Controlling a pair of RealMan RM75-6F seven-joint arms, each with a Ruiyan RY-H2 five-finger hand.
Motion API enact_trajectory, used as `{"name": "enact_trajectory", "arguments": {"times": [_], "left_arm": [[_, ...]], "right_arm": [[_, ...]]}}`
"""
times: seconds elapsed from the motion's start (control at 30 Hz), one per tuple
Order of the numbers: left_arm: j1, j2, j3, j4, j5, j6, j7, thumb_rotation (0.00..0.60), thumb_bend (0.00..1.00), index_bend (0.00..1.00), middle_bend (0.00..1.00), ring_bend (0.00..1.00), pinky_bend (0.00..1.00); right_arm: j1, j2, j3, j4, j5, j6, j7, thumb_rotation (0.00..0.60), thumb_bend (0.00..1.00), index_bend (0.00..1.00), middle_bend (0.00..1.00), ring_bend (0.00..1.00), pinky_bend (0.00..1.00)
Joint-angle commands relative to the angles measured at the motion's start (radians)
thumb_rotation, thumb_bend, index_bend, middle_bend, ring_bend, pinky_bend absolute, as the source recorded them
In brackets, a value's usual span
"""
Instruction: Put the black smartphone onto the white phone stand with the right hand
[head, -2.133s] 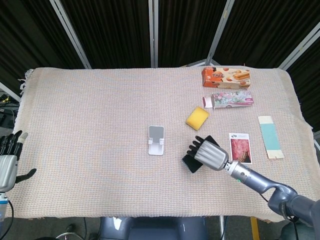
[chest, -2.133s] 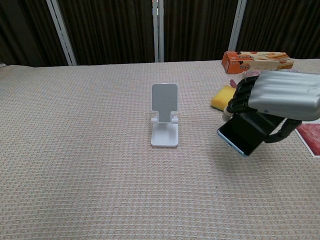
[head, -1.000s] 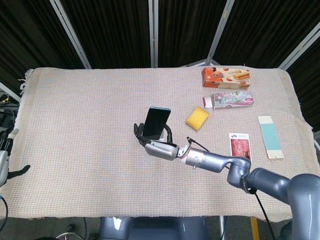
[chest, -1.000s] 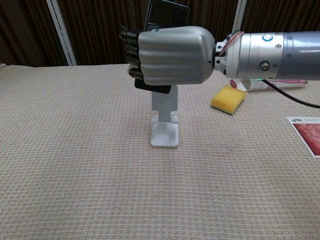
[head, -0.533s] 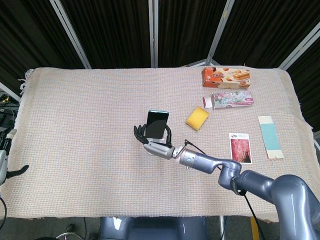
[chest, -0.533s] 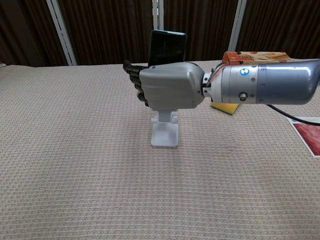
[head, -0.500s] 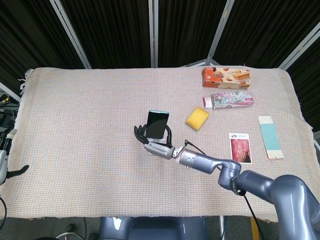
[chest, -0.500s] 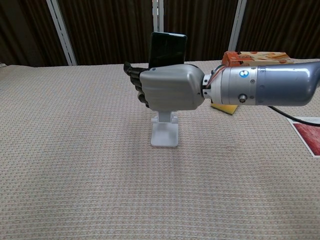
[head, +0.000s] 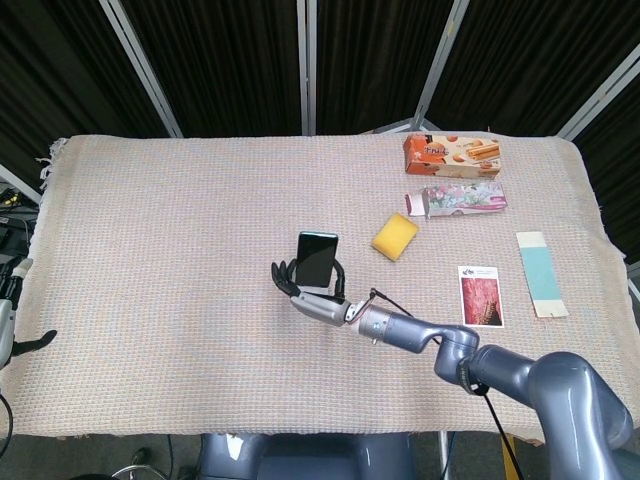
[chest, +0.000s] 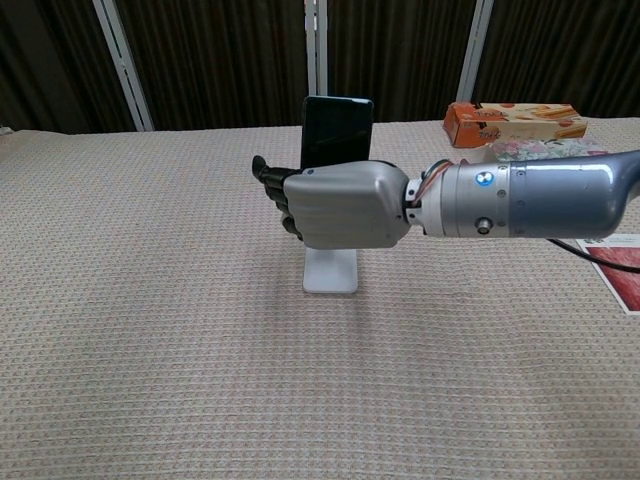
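The black smartphone (head: 316, 258) (chest: 337, 130) stands upright, its lower part wrapped by my right hand (head: 312, 299) (chest: 340, 207), which grips it. The white phone stand (chest: 330, 271) shows only as its base under the hand in the chest view; its back plate is hidden behind the hand and phone. In the head view the stand is covered by hand and phone. Whether the phone rests on the stand I cannot tell. My left hand (head: 8, 325) shows only in part at the head view's left edge, beside the table.
A yellow sponge (head: 395, 237) lies right of the phone. An orange snack box (head: 451, 153) (chest: 514, 121) and a floral packet (head: 463, 199) sit at the back right. A red-pictured card (head: 481, 294) and a teal strip (head: 541, 272) lie on the woven cloth (head: 180, 250) at the right.
My right hand has lowered the phone a little, down over the stand's back plate. Over two seconds it carried the phone from the table's right to here.
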Motion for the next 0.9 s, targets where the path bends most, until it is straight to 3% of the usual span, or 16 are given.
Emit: {"name": "enact_trajectory", "arguments": {"times": [0.03, 0.2, 0.4, 0.67, 0.9], "left_arm": [[0.000, 0.000, 0.000, 0.000, -0.002, 0.000, 0.001, 0.600, 0.00, 0.00, 0.00, 0.00, 0.00], [-0.001, 0.000, 0.000, 0.000, -0.004, -0.002, 0.001, 0.600, 0.00, 0.00, 0.00, 0.00, 0.00], [-0.002, -0.001, 0.002, -0.001, -0.004, -0.004, 0.001, 0.600, 0.00, 0.00, 0.00, 0.00, 0.00], [-0.002, 0.000, 0.004, -0.004, -0.002, -0.001, 0.002, 0.600, 0.00, 0.00, 0.00, 0.00, 0.00], [-0.003, 0.000, 0.006, -0.004, -0.001, -0.003, 0.003, 0.600, 0.00, 0.00, 0.00, 0.00, 0.00]], "right_arm": [[0.002, -0.003, -0.002, 0.004, 0.002, 0.002, -0.001, 0.600, 0.22, 0.42, 0.45, 0.25, 0.19], [0.004, -0.006, -0.005, 0.010, 0.006, 0.006, -0.002, 0.600, 0.22, 0.41, 0.41, 0.23, 0.18], [0.002, -0.003, -0.008, 0.007, 0.022, 0.007, -0.012, 0.600, 0.21, 0.35, 0.22, 0.10, 0.10], [-0.001, 0.000, -0.020, -0.002, 0.034, 0.017, -0.012, 0.600, 0.20, 0.34, 0.18, 0.06, 0.07], [-0.005, 0.005, -0.032, 0.002, 0.037, 0.037, -0.006, 0.600, 0.20, 0.24, 0.12, 0.03, 0.05]]}}
